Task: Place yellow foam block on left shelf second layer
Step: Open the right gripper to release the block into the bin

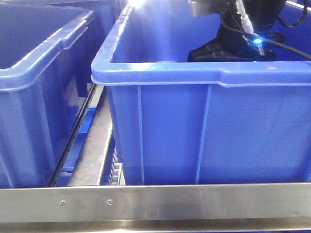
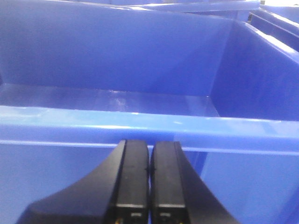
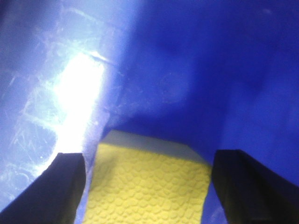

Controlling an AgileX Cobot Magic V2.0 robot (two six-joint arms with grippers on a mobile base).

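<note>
Only in the right wrist view is the yellow foam block [image 3: 152,186] seen, between the spread right gripper [image 3: 148,189]; the left gripper [image 2: 149,175] is pressed together before a blue bin [image 2: 140,123].

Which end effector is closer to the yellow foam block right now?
Right. The right end effector is open with its fingers on either side of the yellow foam block inside a blue bin. The left end effector is shut outside a bin's rim, no block in its view.
</note>
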